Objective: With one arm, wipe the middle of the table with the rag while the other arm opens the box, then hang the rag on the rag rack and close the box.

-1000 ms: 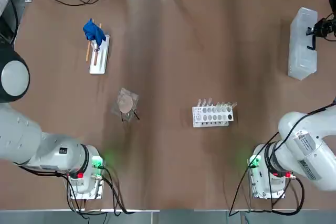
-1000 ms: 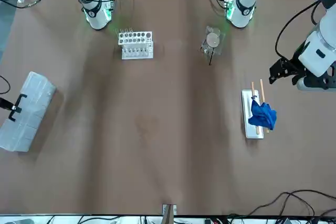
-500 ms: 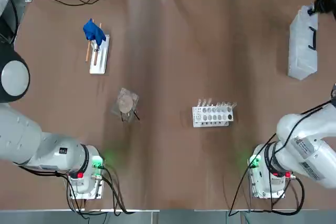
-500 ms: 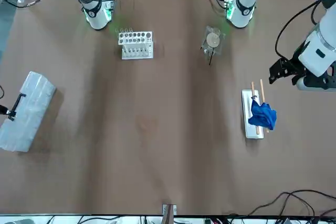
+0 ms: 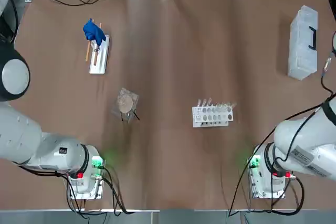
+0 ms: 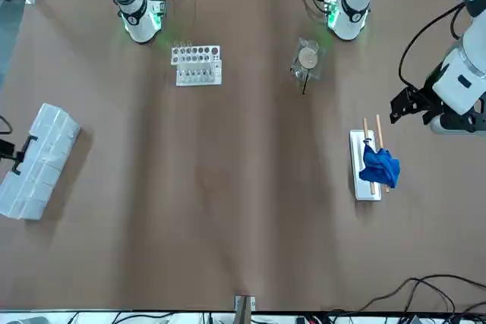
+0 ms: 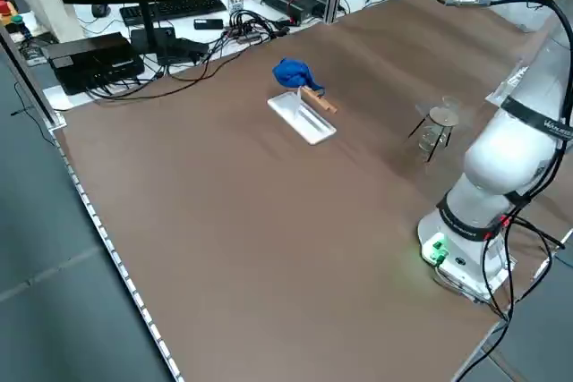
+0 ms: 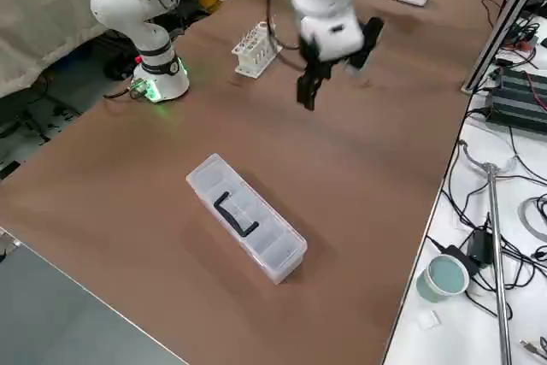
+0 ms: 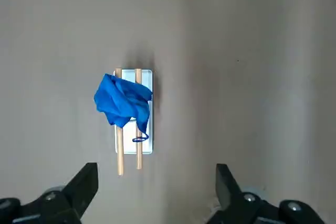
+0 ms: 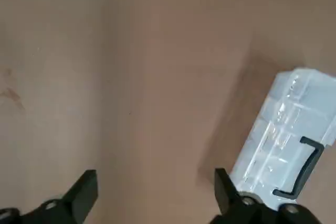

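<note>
Our left tool point(image 9: 156, 195) hangs spread wide and empty above the table point(image 5: 173, 51), looking straight down at the rag point(image 9: 122, 101) a little way off. Our right tool point(image 10: 156, 195) is likewise spread and empty, raised over bare table with the box point(image 10: 282, 151) off to one side of its fingers, not between them. The rag point(image 5: 94, 32) is bunched and draped over one end of the two wooden rods of the rack point(image 5: 98, 54), at the far left of the table. We judge it soft and light, so it should crumple under any pinch and weigh nothing to speak of; the best hold looks to be the thick bunched crown, taken from above. The rods are thin and the rack's base is small, so a snagged fold might drag or tip the whole thing. The box point(image 5: 303, 42) lies flat and shut at the far right edge, its black handle point(image 5: 313, 38) on top. We take it for smooth, fairly stiff, light plastic that may slide on the table when pushed. The handle is the obvious raised grip, though the lid edge may serve better for opening; we cannot see a latch.
</note>
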Controlling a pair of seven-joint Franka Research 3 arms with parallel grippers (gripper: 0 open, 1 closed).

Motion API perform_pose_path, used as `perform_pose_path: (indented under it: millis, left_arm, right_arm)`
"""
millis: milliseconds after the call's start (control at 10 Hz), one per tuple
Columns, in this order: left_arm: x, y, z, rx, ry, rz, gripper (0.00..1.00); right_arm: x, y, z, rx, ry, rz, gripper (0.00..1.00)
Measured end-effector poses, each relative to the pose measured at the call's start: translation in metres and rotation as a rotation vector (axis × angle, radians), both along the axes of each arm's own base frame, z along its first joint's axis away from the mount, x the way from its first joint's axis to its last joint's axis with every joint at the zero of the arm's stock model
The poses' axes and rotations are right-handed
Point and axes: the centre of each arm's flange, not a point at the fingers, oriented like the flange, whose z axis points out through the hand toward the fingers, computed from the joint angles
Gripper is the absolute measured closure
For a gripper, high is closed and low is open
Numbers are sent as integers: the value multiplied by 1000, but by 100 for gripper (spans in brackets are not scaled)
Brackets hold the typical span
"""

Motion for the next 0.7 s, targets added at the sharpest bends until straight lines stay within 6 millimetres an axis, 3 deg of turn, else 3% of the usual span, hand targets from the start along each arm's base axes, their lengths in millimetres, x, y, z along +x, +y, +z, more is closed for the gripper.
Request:
perform_pose_path:
  millis: [200, 700]
  left_arm:
    - [0, 1, 1, 0, -1, 1, 1]
    - [1, 3, 4, 5, -10, 4, 1]
  right_arm:
    - [-3, 46, 14, -51, -8, 61, 0]
    - [-21, 78, 18, -174, -33, -31, 0]
